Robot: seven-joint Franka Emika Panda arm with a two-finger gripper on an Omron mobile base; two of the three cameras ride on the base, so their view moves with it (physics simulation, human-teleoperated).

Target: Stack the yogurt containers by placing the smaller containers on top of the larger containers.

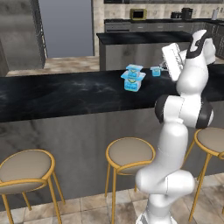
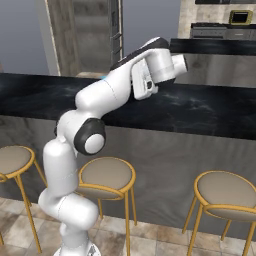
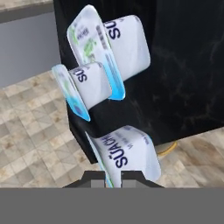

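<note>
Nearest the base stand three round stools [image 1: 130,153] with tan seats and yellow metal legs, drawn up under the dark marbled surface [image 1: 57,94]; the white arm rises past them and bends over that surface. In the hand view the pincer [image 3: 113,177] has its two dark tips at the bottom, one to each side of the white rim of the closest yogurt cup [image 3: 129,153]; the tips press that rim. In the left base view this cup is the tiny blue cup [image 1: 155,71], held up off the surface just beside the hand. Beyond it in the hand view come the other two cups, touching; the medium cup [image 3: 89,85] and the biggest cup [image 3: 118,46], which has a greenish mark on its lid. From the left base view the medium cup [image 1: 134,69] sits on top of the biggest cup [image 1: 132,82], to the left of the tiny one and apart from it. Farther back stands a second dark counter [image 1: 140,38].
</note>
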